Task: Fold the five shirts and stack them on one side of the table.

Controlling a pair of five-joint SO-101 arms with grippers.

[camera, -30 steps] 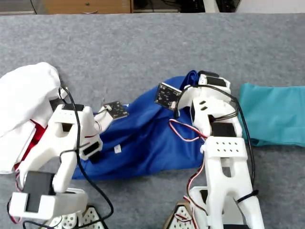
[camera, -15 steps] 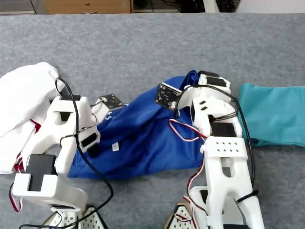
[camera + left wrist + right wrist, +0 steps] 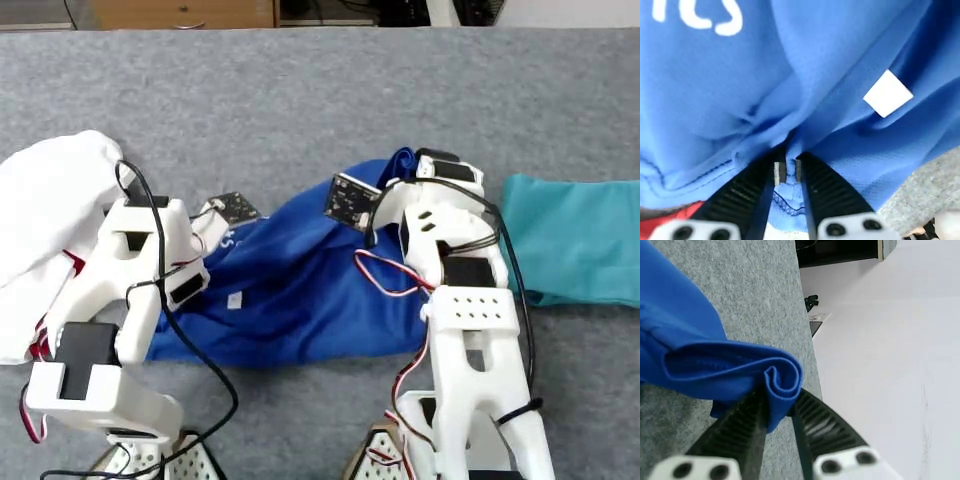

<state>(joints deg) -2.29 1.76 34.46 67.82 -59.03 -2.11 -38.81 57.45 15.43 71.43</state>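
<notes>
The blue shirt (image 3: pixel 300 290) is clamped, unfolded, in the closed left pincer (image 3: pixel 788 172) and right pincer (image 3: pixel 777 410); one teal shirt (image 3: pixel 575 240) seems folded at three o'clock.

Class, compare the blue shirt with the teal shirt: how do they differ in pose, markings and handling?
The blue shirt lies rumpled; the teal shirt lies flat beside the right arm. The left gripper and right gripper both pinch the blue shirt; the teal shirt is untouched. The blue shirt bears white lettering; the teal shirt looks plain. Both rest on the grey table.
</notes>
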